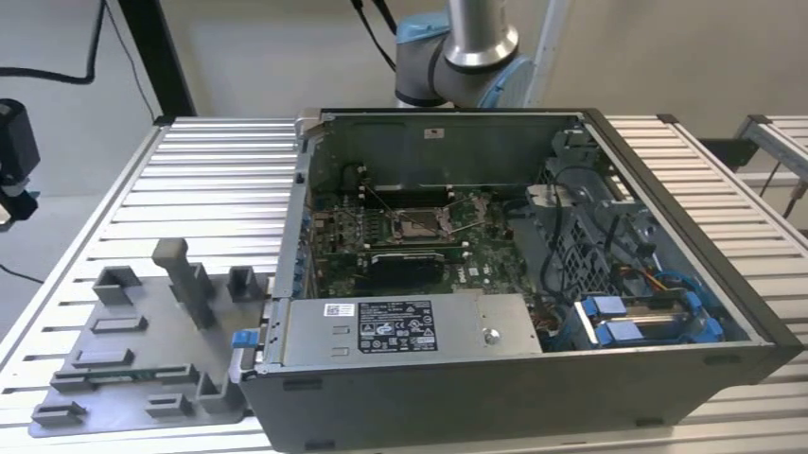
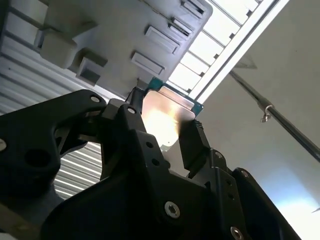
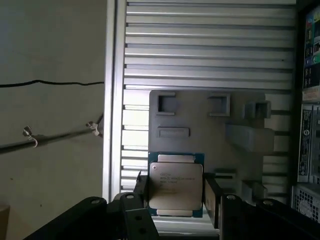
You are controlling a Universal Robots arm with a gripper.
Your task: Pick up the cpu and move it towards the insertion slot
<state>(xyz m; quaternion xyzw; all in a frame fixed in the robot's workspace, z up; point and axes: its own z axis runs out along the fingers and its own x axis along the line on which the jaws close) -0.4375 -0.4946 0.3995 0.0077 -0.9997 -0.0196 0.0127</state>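
Gripping the cpu by two opposite edges, the gripper is clamping one black finger against each side of the chip, so the chip is sitting squarely between the fingertips with its silvery lid facing the first wrist view. In the second wrist view the same lid is catching a bright glare, with its green rim showing just past the fingers. The chip is looking slightly longer than it is wide, and its longer sides are running along the fingers, so the hand is spanning the shorter width.

Beyond the chip, the grey tray is lying on the slatted table. Judging by the gap, the chip is hanging clear of the tray, not resting in it.

The insertion slot is sitting in the green motherboard inside the open computer case. From the hand, that is lying across the tray and over the case wall, well apart from the chip.

Dark print is running in a few lines across the lid. A white label is showing on the case's metal box.
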